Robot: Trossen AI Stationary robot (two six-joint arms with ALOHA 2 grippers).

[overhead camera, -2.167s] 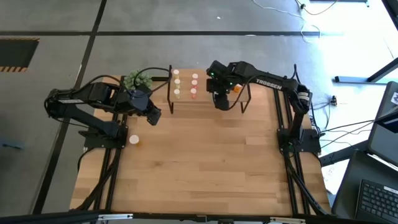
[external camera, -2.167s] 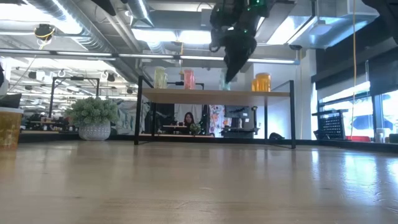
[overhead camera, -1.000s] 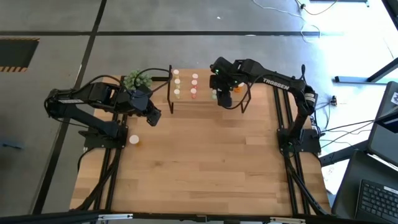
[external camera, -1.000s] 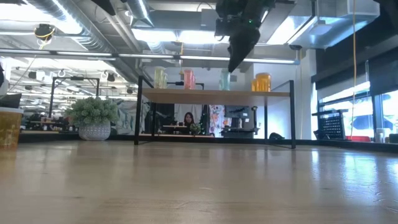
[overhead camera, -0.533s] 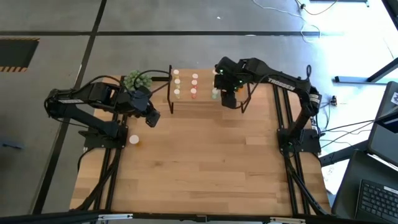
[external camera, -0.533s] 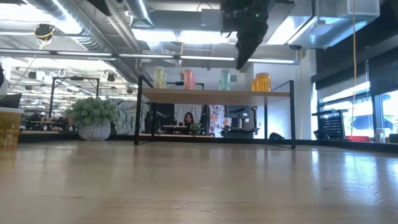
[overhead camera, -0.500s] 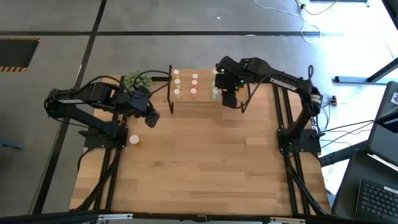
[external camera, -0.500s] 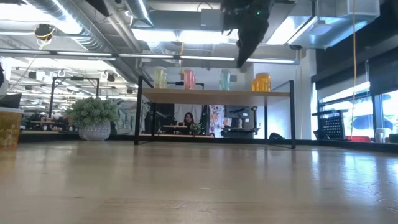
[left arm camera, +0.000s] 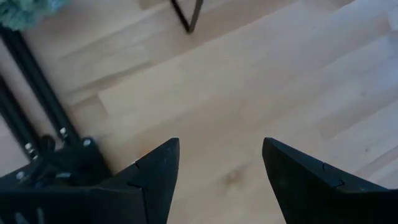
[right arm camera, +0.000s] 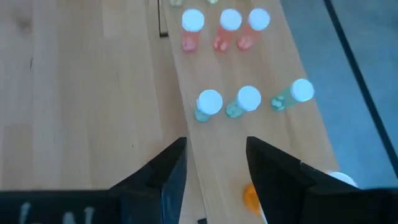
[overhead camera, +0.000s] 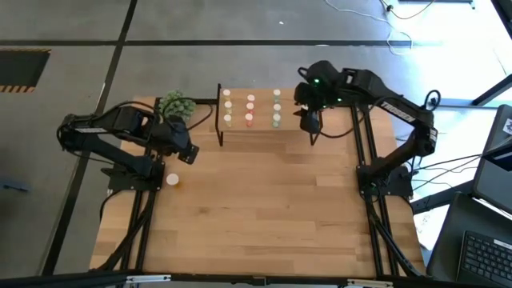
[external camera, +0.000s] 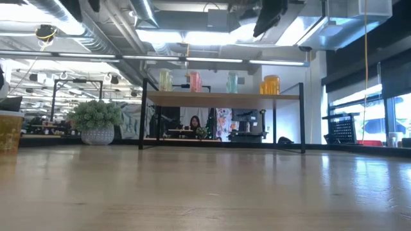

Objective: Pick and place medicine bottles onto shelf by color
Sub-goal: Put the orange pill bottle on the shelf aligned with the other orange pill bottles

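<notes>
Table [overhead camera: 264, 208]: broad light-wood top under both arms; mostly bare in front of the grippers.
Shelf [overhead camera: 264, 130]: small light-wood board on thin black legs at the far edge of the table, just left of the right gripper and well right of the left one.
Right arm: carries pale lettering on its upper link, too small to read surely; it may be the maker's name.
Right gripper [overhead camera: 310, 122]: hangs above the shelf's right end, fingers parted, released and empty; in its wrist view the board lies straight ahead past the two dark fingers [right arm camera: 166, 177].
Left gripper [overhead camera: 189, 155]: moves over the table's left side, jaws spread, nothing between them; only bare wood and one black shelf leg [left arm camera: 188, 14] lie ahead of it.
Plant [overhead camera: 176, 104]: green spiky ball in a pale pot, just behind the left gripper.
Medicine bottles [overhead camera: 250, 110]: three columns of three on the shelf, yellowish, pink-red [right arm camera: 230, 28] and green [right arm camera: 248, 102], all left of the right gripper, pale caps up.
Orange bottle [external camera: 271, 84]: stands at the shelf's right end, largely hidden under the right arm from above.
Loose bottle [overhead camera: 172, 180]: white-capped, on the table near the left gripper, apart from it.
</notes>
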